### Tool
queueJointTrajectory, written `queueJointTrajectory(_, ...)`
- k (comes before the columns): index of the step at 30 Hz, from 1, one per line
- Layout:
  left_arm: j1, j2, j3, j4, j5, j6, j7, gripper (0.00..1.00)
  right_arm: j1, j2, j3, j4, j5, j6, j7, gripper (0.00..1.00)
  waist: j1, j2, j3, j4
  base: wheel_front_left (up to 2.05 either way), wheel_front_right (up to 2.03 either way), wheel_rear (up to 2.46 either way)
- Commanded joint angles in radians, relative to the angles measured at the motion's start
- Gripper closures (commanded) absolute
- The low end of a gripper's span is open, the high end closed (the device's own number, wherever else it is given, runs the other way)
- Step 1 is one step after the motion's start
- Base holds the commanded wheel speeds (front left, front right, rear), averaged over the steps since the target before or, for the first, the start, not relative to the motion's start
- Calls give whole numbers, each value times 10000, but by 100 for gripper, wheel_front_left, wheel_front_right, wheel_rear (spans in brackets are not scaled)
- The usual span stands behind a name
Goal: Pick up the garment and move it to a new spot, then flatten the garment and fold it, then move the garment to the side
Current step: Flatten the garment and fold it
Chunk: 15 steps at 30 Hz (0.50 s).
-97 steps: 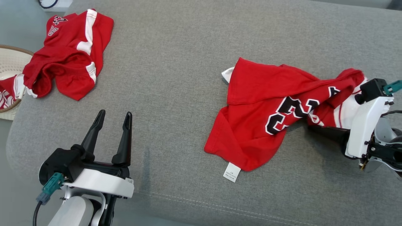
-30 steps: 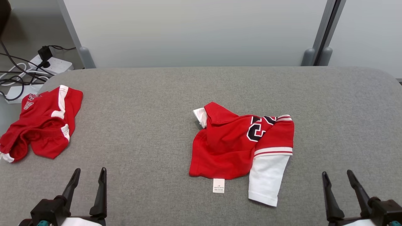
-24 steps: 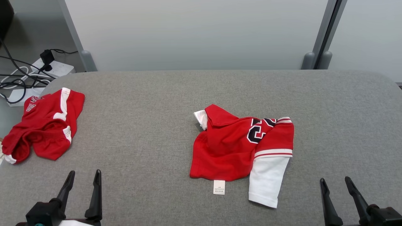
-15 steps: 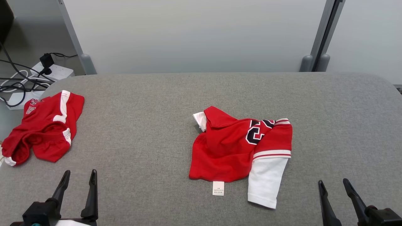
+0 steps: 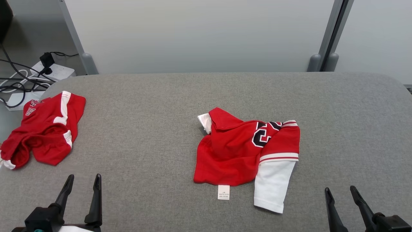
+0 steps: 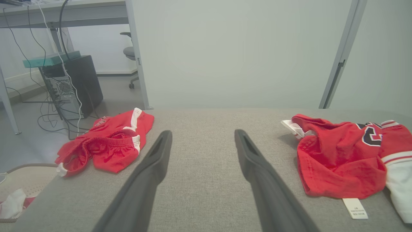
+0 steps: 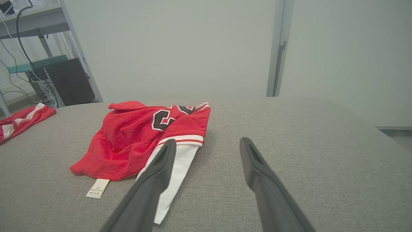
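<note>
So, far left: you have a white power strip (image 5: 53, 71) with dark cables on the floor, just off the far left corner of the grey fabric-covered table (image 5: 145, 106).
Left side of the table: a pair of red shorts (image 5: 45, 129) with white side stripes lies crumpled there, well apart from the jersey.
Left end effector (image 5: 84, 176): it sits at the lower left of your head view, over the near edge, with its two dark fingers spread apart and holding nothing.
Garment: the red jersey (image 5: 231, 151) lies bunched near the middle of the table, between your two end effectors and touched by neither.
Jersey details: black numerals edged in white show on its upper right folds. A white care label (image 5: 223, 192) sticks out from the near hem. A white sleeve (image 5: 273, 185) with a red-striped band lies flat toward you on the right side.
Right end effector (image 5: 339, 188): you see it at the lower right, fingers spread apart, empty and clear of the sleeve.
</note>
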Motion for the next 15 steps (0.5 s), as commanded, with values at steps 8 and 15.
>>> queueJointTrajectory(8,-1137,-91,-440,-278,-149,-688,467,0,-564,-115,586,315,197,42,495,0,0,0,292,15,0,0,0)
queueJointTrajectory(15,-2340,-831,-1745,695,-484,-1926,1408,0,-888,-115,1272,967,345,42,843,0,0,0,1016,-44,0,0,0)
